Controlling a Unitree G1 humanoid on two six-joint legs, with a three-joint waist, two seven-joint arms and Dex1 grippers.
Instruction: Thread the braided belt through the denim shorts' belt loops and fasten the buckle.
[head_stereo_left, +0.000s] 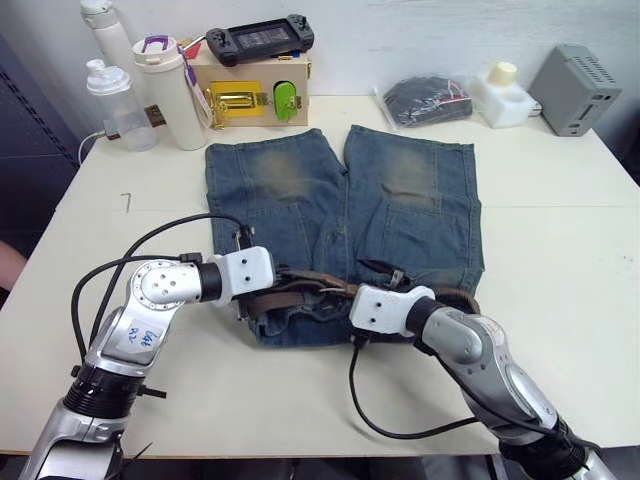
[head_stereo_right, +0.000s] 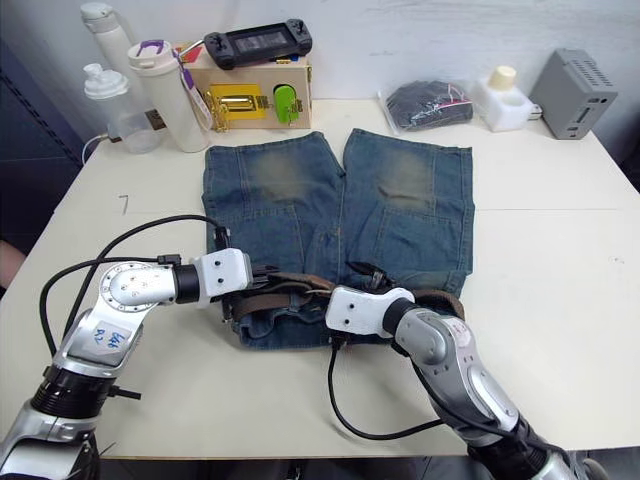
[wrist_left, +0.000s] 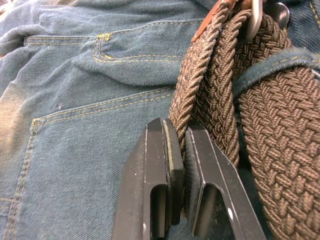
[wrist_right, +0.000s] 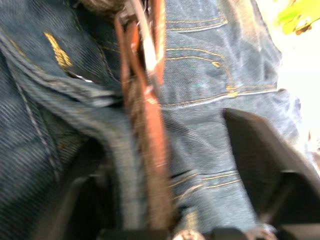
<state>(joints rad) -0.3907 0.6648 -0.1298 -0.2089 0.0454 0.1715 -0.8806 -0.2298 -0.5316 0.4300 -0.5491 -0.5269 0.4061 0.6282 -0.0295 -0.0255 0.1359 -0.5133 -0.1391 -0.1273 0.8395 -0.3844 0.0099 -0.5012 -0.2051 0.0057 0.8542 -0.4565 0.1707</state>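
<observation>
Denim shorts (head_stereo_left: 340, 215) carry one braided belt (wrist_left: 280, 135); left gripper (wrist_left: 182, 150) pinches it, right gripper (wrist_right: 170, 200) gapes.

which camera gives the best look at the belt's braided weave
The left wrist view: the braided belt is close up, every strand distinct, pinched between the left end effector's fingers. The eye views show a thin dark strap along the waistband; the right wrist view blurs it.

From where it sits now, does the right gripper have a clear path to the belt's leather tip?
Probably yes. The right gripper is open right over the waistband of the denim shorts, and the leather tip of the braided belt runs up between its fingers with nothing covering it. The left gripper pinches the strap further along.
</observation>
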